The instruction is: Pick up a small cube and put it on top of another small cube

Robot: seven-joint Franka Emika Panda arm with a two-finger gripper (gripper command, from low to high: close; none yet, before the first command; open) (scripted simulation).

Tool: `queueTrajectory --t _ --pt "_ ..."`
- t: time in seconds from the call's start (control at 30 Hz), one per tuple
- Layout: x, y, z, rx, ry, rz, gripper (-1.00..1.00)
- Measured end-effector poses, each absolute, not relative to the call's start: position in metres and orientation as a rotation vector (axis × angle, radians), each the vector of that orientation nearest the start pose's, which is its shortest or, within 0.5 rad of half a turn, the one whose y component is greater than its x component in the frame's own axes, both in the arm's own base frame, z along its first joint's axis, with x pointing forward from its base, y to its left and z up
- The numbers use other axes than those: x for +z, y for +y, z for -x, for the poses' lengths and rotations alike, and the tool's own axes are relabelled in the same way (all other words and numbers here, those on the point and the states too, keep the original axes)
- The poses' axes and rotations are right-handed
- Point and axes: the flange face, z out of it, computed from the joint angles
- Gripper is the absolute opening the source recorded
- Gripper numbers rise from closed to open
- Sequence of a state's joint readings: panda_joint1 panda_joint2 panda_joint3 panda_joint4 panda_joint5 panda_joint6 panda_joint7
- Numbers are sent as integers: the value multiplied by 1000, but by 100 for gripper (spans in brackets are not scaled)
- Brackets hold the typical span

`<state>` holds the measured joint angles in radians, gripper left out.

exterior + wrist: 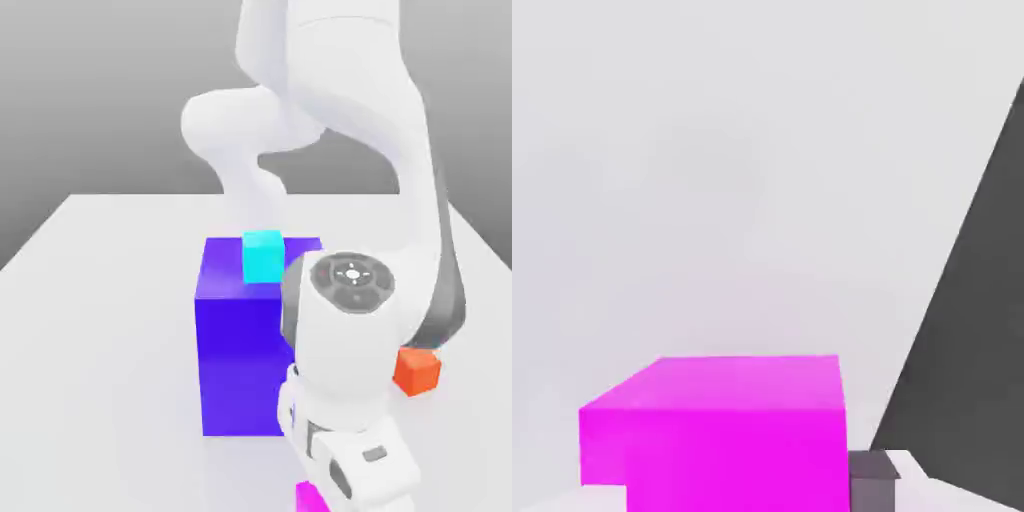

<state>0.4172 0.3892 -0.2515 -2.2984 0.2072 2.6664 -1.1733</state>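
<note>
The small magenta cube (712, 430) lies on the white table, close under the hand; its corner also shows at the lower edge of the exterior view (308, 497), beneath the white hand (355, 470). My gripper (737, 495) is not shut on this cube, and a grey fingertip (872, 480) presses against one of its sides. A small orange cube (417, 369) sits on the table at the exterior view's right, partly behind the arm and apart from the hand.
A large blue-violet block (235, 350) stands just to the exterior view's left of the hand, with a small cyan cube (263, 255) on top. The white arm rises behind and above it. The table edge (952, 300) runs close to the magenta cube.
</note>
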Motion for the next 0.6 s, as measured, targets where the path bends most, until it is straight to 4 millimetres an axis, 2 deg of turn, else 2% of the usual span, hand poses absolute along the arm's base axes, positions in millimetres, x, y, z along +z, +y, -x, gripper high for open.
queueTrajectory --t 0.03,0.1,0.2,0.3,0.43,0.6 --pt "190 62 -524 3 -1693 2645 -100" --pt "197 21 -534 5 -1568 2720 -100" --pt "205 -48 -543 7 -1356 2831 -100" --pt "213 -120 -544 7 -1134 2926 -100" --pt "225 -216 -529 6 -832 3026 -100" --pt "239 -329 -488 4 -457 3107 -100"
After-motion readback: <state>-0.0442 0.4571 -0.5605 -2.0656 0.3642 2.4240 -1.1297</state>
